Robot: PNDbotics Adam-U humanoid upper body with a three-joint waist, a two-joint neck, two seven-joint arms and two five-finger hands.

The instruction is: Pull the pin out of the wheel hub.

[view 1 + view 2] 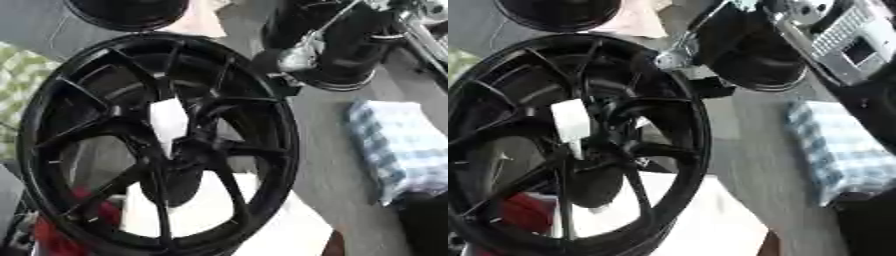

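Black wheel hub (pixel 157 145) stands tilted mid-desk, a white pin-like piece (pixel 168 120) at its spoke centre; my right hand (pixel 302 56) hovers at the rim's far edge, finger state indiscernible; the piece looks light, best pinched at its upper end.

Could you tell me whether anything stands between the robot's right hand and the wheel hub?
Nothing visible does. The right hand hangs beside the wheel rim, at its upper right. The hub, with a white piece on it, lies uncovered, and only the spokes surround it.
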